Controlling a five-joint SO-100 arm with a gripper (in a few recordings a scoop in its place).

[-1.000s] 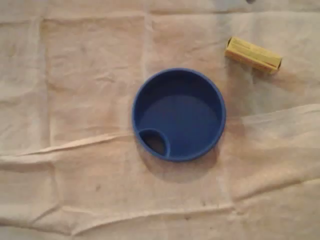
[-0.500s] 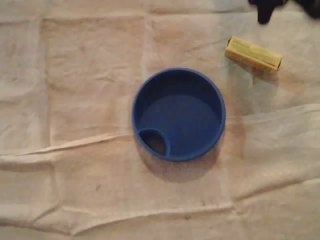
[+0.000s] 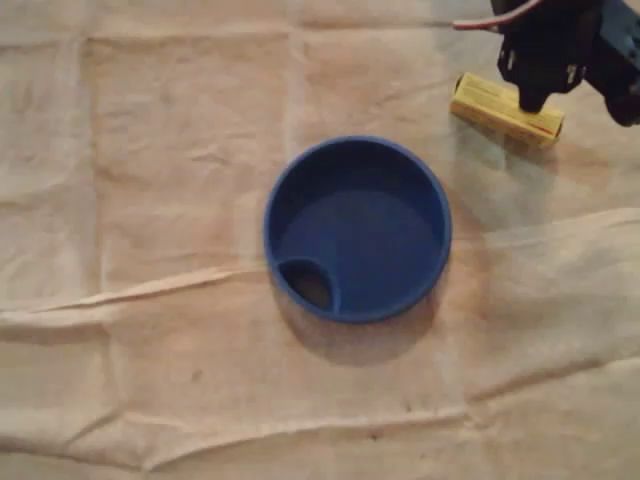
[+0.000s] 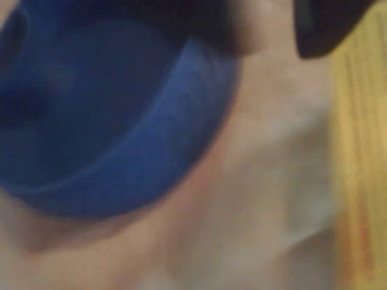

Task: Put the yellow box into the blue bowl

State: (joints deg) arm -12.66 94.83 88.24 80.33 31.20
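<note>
The yellow box [image 3: 497, 107] lies flat on the cloth at the upper right of the overhead view, right of and above the blue bowl [image 3: 357, 228]. My black gripper [image 3: 577, 98] hangs over the box's right half, open, with one finger [image 3: 530, 92] overlapping the box's middle and nothing held. In the blurred wrist view the blue bowl [image 4: 103, 115] spreads over the left, the yellow box [image 4: 360, 157] runs down the right edge, and the gripper [image 4: 266, 30] shows as two dark fingertips along the top with cloth between them.
A creased beige cloth [image 3: 150, 300] covers the table, with raised folds below and to the right of the bowl. The bowl has a small round pocket [image 3: 308, 284] inside its lower-left rim.
The arm has come in from the top right edge and moved down over the yellow box. The box and bowl have not moved.
</note>
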